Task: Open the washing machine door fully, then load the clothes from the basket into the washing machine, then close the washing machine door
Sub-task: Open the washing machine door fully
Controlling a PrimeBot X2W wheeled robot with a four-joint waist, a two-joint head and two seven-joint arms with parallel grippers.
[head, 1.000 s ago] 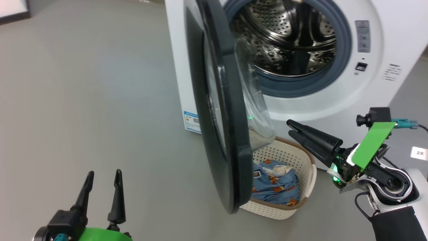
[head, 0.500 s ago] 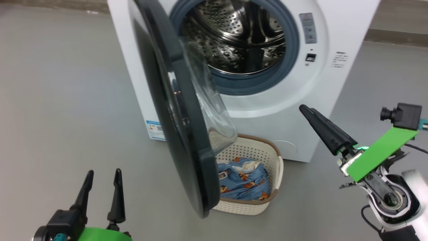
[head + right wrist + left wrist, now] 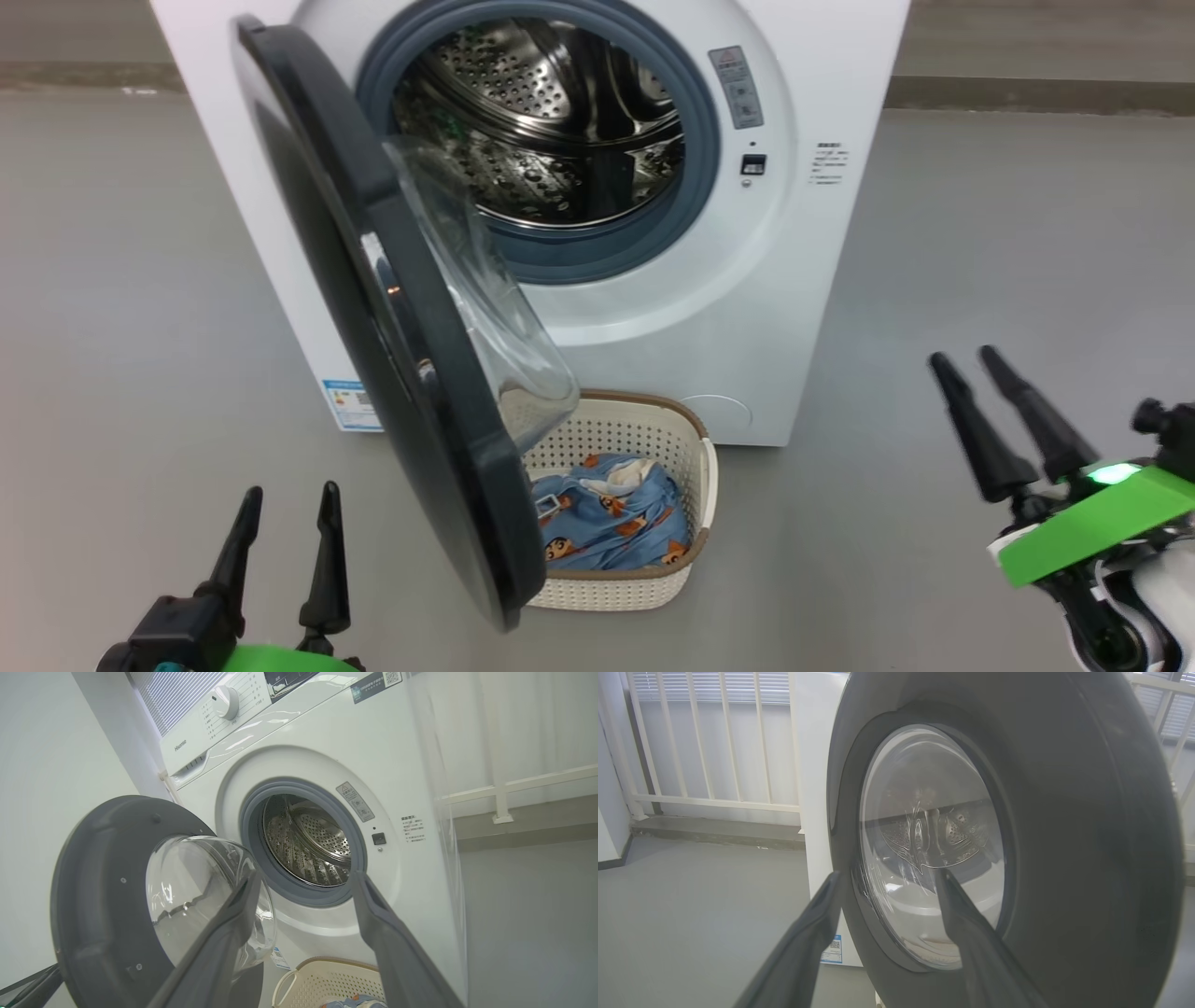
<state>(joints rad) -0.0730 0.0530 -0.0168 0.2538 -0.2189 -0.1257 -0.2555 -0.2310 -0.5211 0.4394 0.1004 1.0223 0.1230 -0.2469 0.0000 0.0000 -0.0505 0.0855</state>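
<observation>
Head view shows both grippers empty, fingers spread: the left gripper low at left, the right gripper at right, each well apart from everything. Between them the door stands swung out over the basket, which holds the clothes before the washer.

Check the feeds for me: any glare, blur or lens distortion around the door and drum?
Head view: even light, sharp; glints on the washing machine door rim, right gripper slightly smeared. Left wrist view: door near and soft, its glass warping what lies behind. Right wrist view: drum crisp, the washing machine leans and bows from the wide lens, own fingers blurred.
</observation>
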